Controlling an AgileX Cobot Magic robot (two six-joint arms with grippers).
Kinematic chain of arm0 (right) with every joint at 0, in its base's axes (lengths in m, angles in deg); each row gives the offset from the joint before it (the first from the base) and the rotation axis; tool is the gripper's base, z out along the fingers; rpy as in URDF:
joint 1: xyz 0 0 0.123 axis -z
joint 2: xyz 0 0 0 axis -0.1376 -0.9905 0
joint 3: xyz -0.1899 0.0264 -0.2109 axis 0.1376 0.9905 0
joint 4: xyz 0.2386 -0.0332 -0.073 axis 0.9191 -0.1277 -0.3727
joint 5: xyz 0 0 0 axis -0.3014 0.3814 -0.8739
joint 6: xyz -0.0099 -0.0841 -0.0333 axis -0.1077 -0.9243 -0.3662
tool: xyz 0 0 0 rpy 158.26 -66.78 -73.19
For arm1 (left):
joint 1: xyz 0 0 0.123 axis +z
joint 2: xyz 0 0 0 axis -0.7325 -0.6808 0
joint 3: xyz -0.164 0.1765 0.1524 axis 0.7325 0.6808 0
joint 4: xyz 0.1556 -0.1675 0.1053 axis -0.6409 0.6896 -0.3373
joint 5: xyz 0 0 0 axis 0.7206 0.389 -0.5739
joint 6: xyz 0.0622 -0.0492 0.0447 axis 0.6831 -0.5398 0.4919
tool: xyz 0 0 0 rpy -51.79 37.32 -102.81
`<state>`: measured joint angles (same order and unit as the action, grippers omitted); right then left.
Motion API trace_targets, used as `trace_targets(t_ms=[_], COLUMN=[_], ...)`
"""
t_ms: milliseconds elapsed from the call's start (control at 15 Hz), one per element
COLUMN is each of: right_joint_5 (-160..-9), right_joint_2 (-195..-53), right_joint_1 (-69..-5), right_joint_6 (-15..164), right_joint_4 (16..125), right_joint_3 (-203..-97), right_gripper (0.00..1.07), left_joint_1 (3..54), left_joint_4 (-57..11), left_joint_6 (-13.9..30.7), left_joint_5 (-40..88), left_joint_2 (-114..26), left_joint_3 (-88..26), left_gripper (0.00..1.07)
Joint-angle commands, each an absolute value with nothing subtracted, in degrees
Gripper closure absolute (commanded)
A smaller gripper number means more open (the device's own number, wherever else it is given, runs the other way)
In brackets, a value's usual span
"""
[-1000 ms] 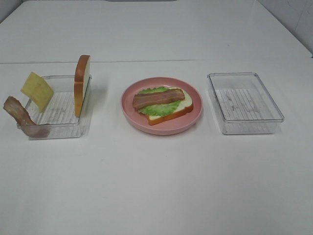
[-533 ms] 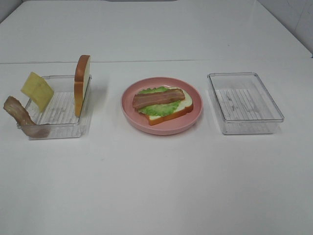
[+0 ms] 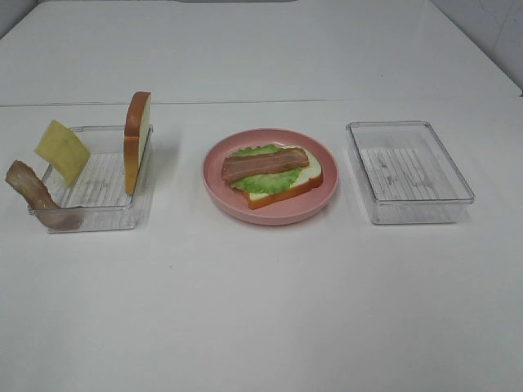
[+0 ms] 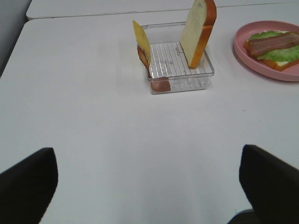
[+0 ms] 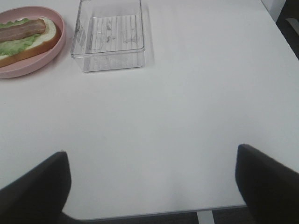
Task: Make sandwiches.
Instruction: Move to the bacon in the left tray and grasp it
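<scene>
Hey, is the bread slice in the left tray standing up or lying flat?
Standing up. The bread slice stands on its edge, leaning against a wall of the clear tray, its top well above the rim.

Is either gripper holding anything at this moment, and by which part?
Nothing is held: the left gripper and the right gripper both stand open with nothing between their fingers.

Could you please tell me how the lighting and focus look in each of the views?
Exterior high view: soft, even light; only a faint shadow beside the upright bread slice. Left wrist view: the left gripper is two dark, blurred shapes. Right wrist view: the right gripper likewise; pale streaks mark the clear tray.
</scene>
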<state>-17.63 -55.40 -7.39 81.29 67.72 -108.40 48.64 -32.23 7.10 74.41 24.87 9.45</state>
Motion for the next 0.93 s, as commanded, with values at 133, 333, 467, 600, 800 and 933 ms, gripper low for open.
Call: trace_targets(t_ms=[133, 333, 467, 600, 800, 933], right_joint_5=[-18.14, -18.14, -18.14, -18.14, -18.14, -18.14], right_joint_2=[-53.45, -53.45, -53.45, -53.45, -53.45, -53.45], right_joint_1=[-7.05, -7.05, -7.05, -7.05, -7.05, -7.05], right_joint_6=[80.89, 80.89, 80.89, 80.89, 80.89, 80.89], right_joint_4=[68.0, 68.0, 68.0, 68.0, 68.0, 68.0], right_joint_3=[-108.17, -108.17, -108.17, -108.17, -108.17, -108.17], right_gripper=[0.16, 0.16, 0.16, 0.16, 0.16, 0.16], left_joint_1=[48.82, 48.82, 48.82, 48.82, 48.82, 48.82], left_joint_4=[-31.83, -31.83, -31.83, -31.83, -31.83, -31.83], left_joint_6=[6.81, 6.81, 6.81, 6.81, 6.81, 6.81], left_joint_5=[74.24, 74.24, 74.24, 74.24, 74.24, 74.24], left_joint_2=[25.56, 25.56, 25.56, 25.56, 25.56, 25.56], left_joint_3=[9.62, 9.62, 9.62, 9.62, 9.62, 9.62], left_gripper=[0.07, 0.07, 0.07, 0.07, 0.07, 0.07])
